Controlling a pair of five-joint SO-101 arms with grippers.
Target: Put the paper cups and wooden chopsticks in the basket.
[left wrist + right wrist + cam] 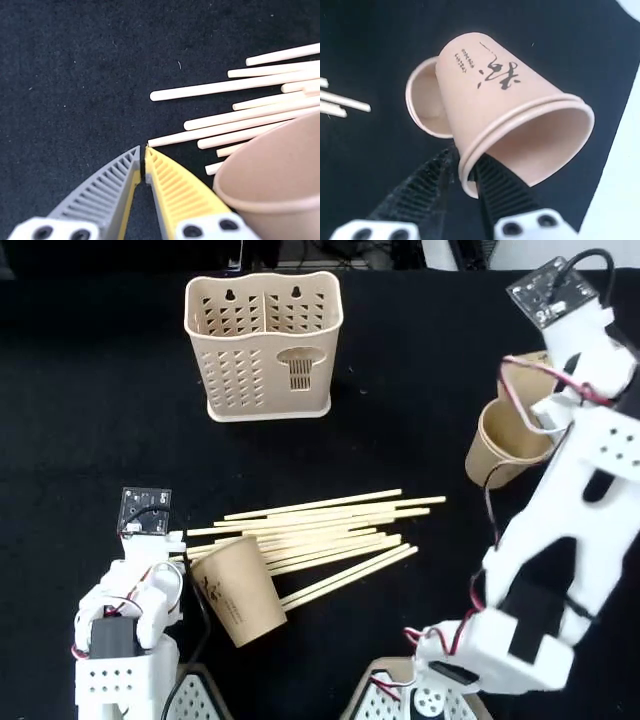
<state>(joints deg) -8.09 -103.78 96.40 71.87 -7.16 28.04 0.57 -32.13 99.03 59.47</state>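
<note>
On the black table [100,440], the wooden chopsticks [330,525] lie in a pile. A paper cup [238,588] lies on its side at one end of the pile. The left gripper [143,150] sits beside them, jaws together, holding nothing. The right gripper [467,162] pinches the rim of a second cup [520,115], well apart from the basket [263,345].

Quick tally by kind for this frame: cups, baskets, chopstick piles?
Paper cups: 3 (one shows a doubled rim, maybe nested)
Basket: 1
Chopstick pile: 1 (sticks overlap, not counted singly)
Total: 5
</note>
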